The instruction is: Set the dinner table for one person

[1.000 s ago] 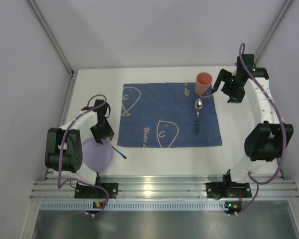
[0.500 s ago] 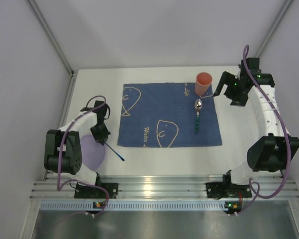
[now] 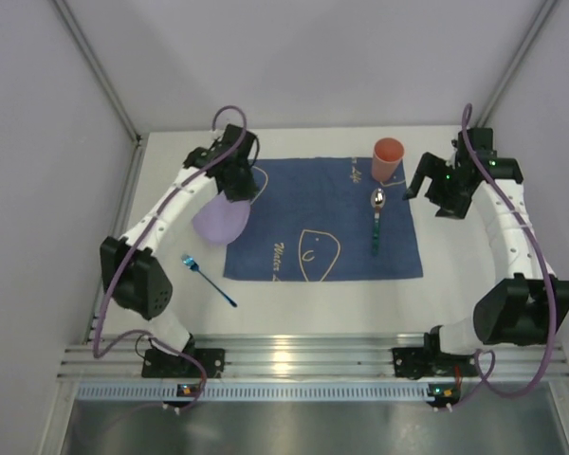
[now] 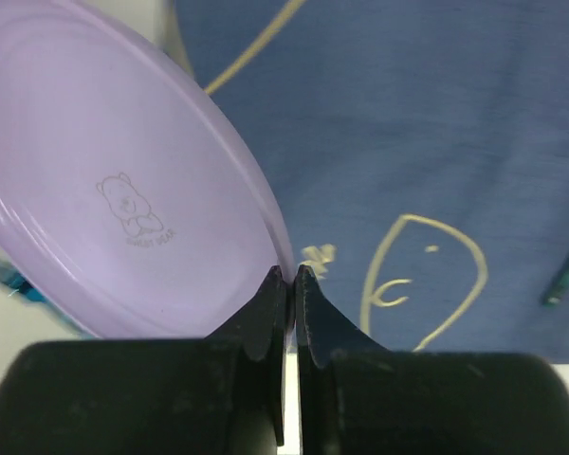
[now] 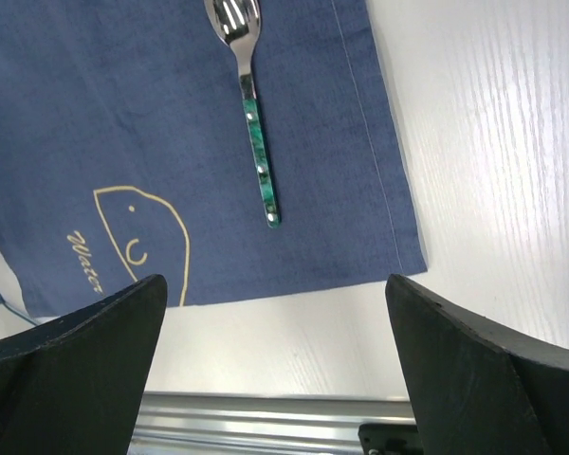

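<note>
My left gripper (image 3: 235, 190) is shut on the rim of a lilac plate (image 3: 220, 219) and holds it tilted over the left edge of the dark blue cloth (image 3: 322, 220) on the white dinner table (image 3: 313, 294). In the left wrist view the plate (image 4: 114, 180) fills the upper left, its rim pinched between the fingers (image 4: 266, 313). A spoon with a green handle (image 3: 376, 220) lies on the cloth's right side, below an orange cup (image 3: 386, 159). My right gripper (image 3: 434, 190) is open and empty, right of the cup; its view shows the spoon (image 5: 251, 114).
A blue fork (image 3: 209, 279) lies on the bare table left of the cloth's near corner. Grey walls close in the back and sides. A metal rail (image 3: 303, 360) with the arm bases runs along the near edge.
My left arm lifted the lilac plate from the near left of the table and carried it up and right to the cloth's left edge. The blue fork now lies uncovered. The right gripper barely moved.
</note>
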You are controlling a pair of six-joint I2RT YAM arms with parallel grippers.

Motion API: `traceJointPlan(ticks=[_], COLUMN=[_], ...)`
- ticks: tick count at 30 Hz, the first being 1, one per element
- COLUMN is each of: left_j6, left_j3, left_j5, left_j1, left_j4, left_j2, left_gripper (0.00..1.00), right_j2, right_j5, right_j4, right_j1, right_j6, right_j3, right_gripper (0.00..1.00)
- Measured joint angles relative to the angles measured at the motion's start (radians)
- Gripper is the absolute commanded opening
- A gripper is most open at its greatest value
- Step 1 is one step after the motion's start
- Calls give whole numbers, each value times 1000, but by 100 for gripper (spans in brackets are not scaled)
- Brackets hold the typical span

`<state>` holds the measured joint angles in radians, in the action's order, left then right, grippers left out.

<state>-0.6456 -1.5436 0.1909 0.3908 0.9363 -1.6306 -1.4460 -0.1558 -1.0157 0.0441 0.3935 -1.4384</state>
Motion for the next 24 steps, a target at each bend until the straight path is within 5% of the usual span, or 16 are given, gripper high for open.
traceJointPlan(ticks=[12,24], left_j6=[2,7], left_j3=[-656,-737], left_j5=[-46,-128], left_j1=[332,419], left_j4=[19,-21], left_j2=[-689,-761], left_gripper=[0,0], right_j2=[272,387], right_j5=[29,87], right_j4=[-34,-100], right_j1=[0,0], right_j6=[2,0], right_j3=[196,280], right_gripper=[100,100])
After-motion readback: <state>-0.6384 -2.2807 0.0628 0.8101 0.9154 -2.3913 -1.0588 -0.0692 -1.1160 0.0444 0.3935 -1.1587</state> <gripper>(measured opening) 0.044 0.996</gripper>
